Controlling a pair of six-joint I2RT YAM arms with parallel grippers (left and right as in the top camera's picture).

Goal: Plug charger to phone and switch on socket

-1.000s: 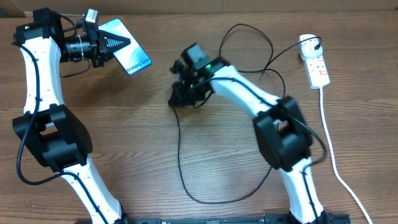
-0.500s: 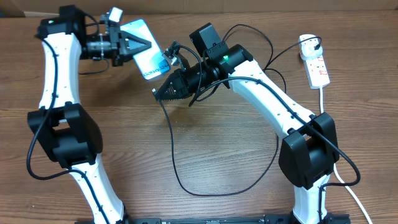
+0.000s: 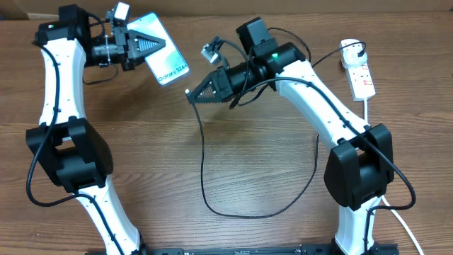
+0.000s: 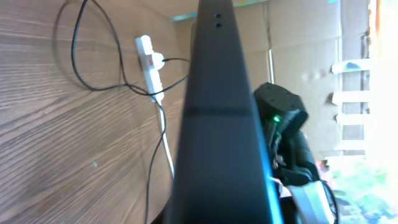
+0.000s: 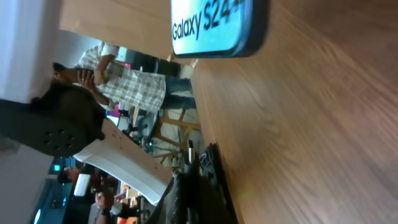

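**Nearing the phone, charger not yet in**

The phone (image 3: 168, 62) hangs above the far left of the table (image 3: 156, 142). The left gripper (image 3: 159, 44) is clenched on its upper end, with the lower end turned toward the other arm. The right gripper (image 3: 193, 93) is pinched on the charger (image 3: 202, 156) near its small end, and the lead loops down from it across the wood. That end seems to stop just short of the phone, though the tip is too small to make out. Nothing shows it seated, so plugging in looks undone. At the far right the charger's white plug already sits in the socket (image 3: 363, 79). Its switch cannot be read from here, and pressing it likely remains the last job.
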